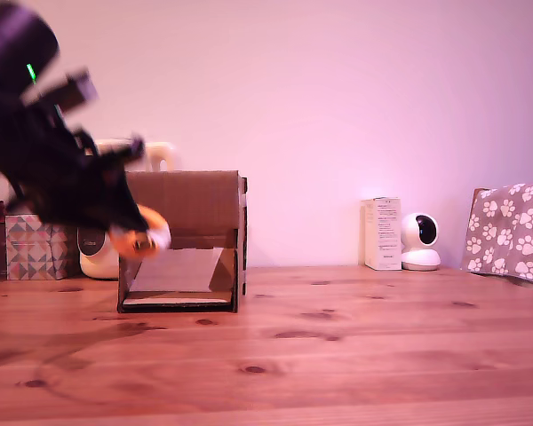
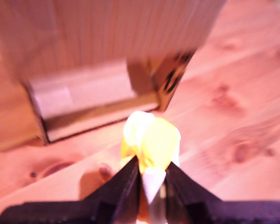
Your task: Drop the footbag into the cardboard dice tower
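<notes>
The footbag point(image 1: 142, 234) is an orange, white and yellow soft ball held in the air by my gripper point(image 1: 131, 232), in front of the cardboard dice tower point(image 1: 195, 202) near its left front edge in the exterior view. The wrist view shows the black fingers point(image 2: 126, 186) shut on the footbag point(image 2: 151, 142), with the tower point(image 2: 107, 51) beyond it, blurred. The tower is a brown box with a solid upper panel, a lower opening with a sloped ramp point(image 1: 179, 269) and a dark base. The footbag hangs at about the height of the opening's upper edge, below the tower's top.
At the exterior view's left, behind my arm, stand a patterned box point(image 1: 35, 248) and a white round device point(image 1: 96, 253). To the right of the tower are a white carton point(image 1: 382, 233), a white camera point(image 1: 420, 241) and a paw-print cloth point(image 1: 513, 232). The wooden table point(image 1: 338, 355) spreads in front.
</notes>
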`<state>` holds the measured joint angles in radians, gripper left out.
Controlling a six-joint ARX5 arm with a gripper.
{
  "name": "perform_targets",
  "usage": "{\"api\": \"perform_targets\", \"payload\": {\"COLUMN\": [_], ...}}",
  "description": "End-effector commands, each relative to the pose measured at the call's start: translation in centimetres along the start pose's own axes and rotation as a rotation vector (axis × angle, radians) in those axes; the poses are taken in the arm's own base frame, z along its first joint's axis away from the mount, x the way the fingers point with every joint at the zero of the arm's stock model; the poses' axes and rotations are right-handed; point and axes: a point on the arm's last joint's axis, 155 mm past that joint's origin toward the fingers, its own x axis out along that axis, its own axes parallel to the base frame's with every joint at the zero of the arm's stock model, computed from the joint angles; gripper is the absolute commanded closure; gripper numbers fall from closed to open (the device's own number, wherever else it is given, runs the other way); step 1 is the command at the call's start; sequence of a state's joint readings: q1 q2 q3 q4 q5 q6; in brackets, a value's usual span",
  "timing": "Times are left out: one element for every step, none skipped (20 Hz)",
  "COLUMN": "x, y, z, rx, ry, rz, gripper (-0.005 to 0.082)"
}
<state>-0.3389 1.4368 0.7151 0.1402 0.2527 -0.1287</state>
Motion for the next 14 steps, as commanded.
{"api": "perform_targets", "payload": {"x": [-1.1,-1.9,-2.8,-3.5,-4.3,-5.1,-5.7,-6.2,-6.6,-6.9,-7.0,-7.1,-7.1,-7.0], "y": [-0.5,-0.9,-1.2,-1.6,-2.0,-2.3,-2.6,-2.9,-3.2,-3.3,-3.3,-3.4,-3.5,-3.6], "z": [0.8,1.9,3.1,4.3,5.7,7.0,8.3,9.4,10.6,11.4,12.3,13.1,14.1,15.0], "rx": [0.007,0.016,0.026,0.038,0.052,0.065,0.079,0.092,0.103,0.108,0.11,0.116,0.119,0.121], "ry": [-0.026,-0.061,-0.102,-0.147,-0.202,-0.252,-0.301,-0.348,-0.39,-0.411,-0.424,-0.433,-0.44,-0.44], "rz": [-0.007,-0.011,-0.016,-0.022,-0.029,-0.036,-0.041,-0.047,-0.052,-0.053,-0.048,-0.046,-0.046,-0.046], "gripper": [0.0694,0.0694,0.0694,0.0694,0.0694,0.0694,0.0694,0.0694,0.0694,0.0694,0.0694,0.0694,0.0694,0.0694]}}
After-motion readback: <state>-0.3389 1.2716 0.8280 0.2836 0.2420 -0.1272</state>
